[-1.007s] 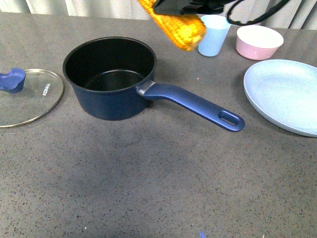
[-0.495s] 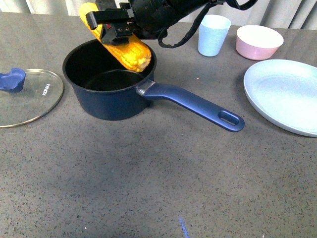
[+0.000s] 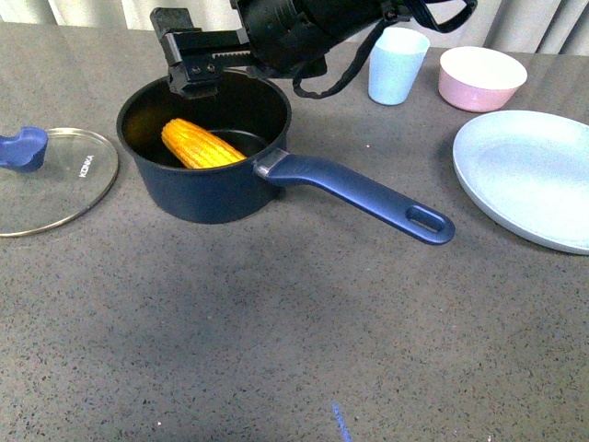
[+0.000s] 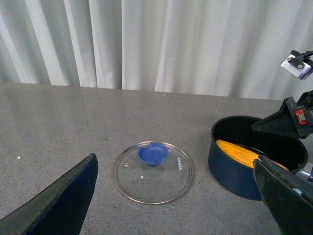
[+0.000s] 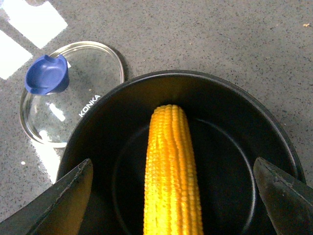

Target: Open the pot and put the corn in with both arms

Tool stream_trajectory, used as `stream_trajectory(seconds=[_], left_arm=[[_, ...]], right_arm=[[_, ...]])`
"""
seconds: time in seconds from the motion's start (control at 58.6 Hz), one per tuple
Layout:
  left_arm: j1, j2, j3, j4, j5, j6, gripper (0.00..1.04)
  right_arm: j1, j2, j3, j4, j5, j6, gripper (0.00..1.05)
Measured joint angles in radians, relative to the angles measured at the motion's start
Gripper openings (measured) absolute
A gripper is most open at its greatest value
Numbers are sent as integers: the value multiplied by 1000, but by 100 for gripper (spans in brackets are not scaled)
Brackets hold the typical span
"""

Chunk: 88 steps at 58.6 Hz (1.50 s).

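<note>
The navy pot (image 3: 207, 198) stands open on the table, its long handle (image 3: 368, 198) pointing right. The corn (image 3: 201, 145) lies inside it on the black bottom; it also shows in the right wrist view (image 5: 172, 171) and the left wrist view (image 4: 244, 152). My right gripper (image 3: 198, 60) is open and empty, hovering just above the pot's far rim, its jaws standing wide on either side of the corn. The glass lid (image 3: 51, 180) with its blue knob (image 3: 23, 149) lies flat left of the pot. My left gripper (image 4: 176, 205) is open and empty, above the table near the lid (image 4: 153, 171).
A light blue cup (image 3: 396, 64) and a pink bowl (image 3: 480, 78) stand at the back right. A large pale blue plate (image 3: 529, 175) lies at the right edge. White curtains hang behind the table.
My right gripper carried the corn from the right to over the pot, then opened. The corn dropped and now lies in the pot.
</note>
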Motion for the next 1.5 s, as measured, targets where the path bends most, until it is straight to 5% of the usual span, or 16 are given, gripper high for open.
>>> stream_trajectory(seconds=[0.256, 0.529, 0.614, 0.7, 0.99, 1.501], left_arm=[[0, 0, 0, 0, 0, 0, 96], [0, 0, 0, 0, 0, 0, 96], [0, 0, 0, 0, 0, 0, 96], [0, 0, 0, 0, -1, 0, 96], [0, 0, 0, 0, 0, 0, 96], [0, 0, 0, 0, 0, 0, 96]], right_arm=[[-124, -274, -288, 192, 14, 48, 96], [-367, -777, -714, 262, -41, 78, 96], [-346, -832, -861, 576, 367, 44, 77], [-370, -893, -1014, 704, 491, 31, 58], [-436, -1093, -1278, 760, 433, 23, 2], [-536, -1383, -1472, 665, 333, 21, 2]])
